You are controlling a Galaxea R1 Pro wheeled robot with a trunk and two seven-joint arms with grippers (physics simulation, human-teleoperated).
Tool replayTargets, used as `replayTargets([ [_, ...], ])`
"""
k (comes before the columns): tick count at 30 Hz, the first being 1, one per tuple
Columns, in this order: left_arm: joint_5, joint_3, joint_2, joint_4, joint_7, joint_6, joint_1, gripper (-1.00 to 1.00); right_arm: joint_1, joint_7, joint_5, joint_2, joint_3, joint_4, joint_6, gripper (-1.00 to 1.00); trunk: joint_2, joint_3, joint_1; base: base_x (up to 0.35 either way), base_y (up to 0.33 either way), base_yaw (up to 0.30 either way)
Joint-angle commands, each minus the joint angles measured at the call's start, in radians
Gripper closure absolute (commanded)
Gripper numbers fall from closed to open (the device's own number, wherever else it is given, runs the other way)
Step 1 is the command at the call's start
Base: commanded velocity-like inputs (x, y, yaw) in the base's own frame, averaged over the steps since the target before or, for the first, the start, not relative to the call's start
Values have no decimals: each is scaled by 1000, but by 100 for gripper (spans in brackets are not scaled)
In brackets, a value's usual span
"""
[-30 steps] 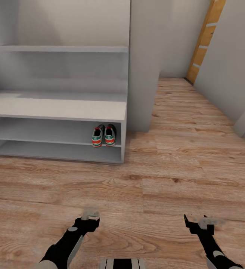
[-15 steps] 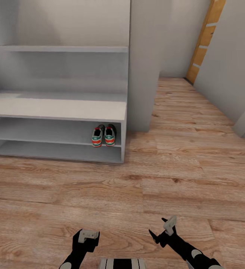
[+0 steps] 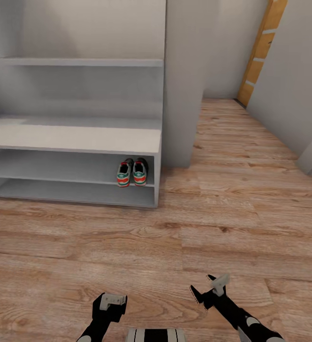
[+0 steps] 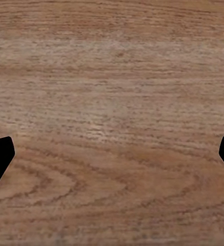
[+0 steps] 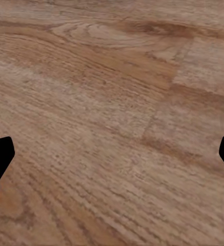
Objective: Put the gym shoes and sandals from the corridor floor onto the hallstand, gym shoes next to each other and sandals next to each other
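Gym shoes (image 3: 132, 173) sat paired on the hallstand (image 3: 75, 137) middle shelf, unmoved. Right gripper (image 3: 212, 288) rose slightly since before; left gripper (image 3: 109, 302) held. Both fingers spread wide, empty, over the corridor floor (image 3: 213, 223).

The gym shoes (image 3: 131, 172) seem toe-hidden under the bench top; the hallstand (image 3: 70, 137) runs off-frame.

Hallstand (image 3: 75, 137): pale grey-white low unit, flat tabletop bare, two open shelf levels beneath, one wall shelf (image 3: 75, 61) above. Upper open level: two gym shoes (image 3: 131, 172), side by side and touching, heels outward, at the level's right end against the side panel. Lower level: nothing visible on it. Corridor floor (image 3: 213, 223): light brown wood-grain planks, carrying the hallstand and running on past a grey wall toward an orange door frame (image 3: 260, 52).
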State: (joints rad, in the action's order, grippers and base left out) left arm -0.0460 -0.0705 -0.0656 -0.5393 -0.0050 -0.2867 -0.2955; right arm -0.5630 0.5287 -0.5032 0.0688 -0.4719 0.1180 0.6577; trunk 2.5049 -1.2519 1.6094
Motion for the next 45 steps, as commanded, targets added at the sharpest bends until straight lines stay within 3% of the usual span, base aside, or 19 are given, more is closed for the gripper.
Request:
replayTargets([
  [1, 0, 0, 0, 0, 0, 0, 0, -100, 0, 0, 12, 0, -5, 0, 0, -100, 0, 0, 0, 0, 0, 0],
  [10, 0, 0, 0, -1, 2, 0, 1, -100, 0, 2, 96, 5, -25, -3, 0, -100, -2, 27, -3, 0, 0, 0],
  [24, 0, 0, 1, -1, 0, 0, 1, -100, 0, 2, 106, 4, -27, -4, 3, -100, -5, 88, -10, 0, 0, 0],
  [45, 3, 1, 1, -1, 2, 0, 1, -100, 0, 2, 106, 3, -27, -4, 3, -100, -152, 171, -90, 0, 0, 0],
])
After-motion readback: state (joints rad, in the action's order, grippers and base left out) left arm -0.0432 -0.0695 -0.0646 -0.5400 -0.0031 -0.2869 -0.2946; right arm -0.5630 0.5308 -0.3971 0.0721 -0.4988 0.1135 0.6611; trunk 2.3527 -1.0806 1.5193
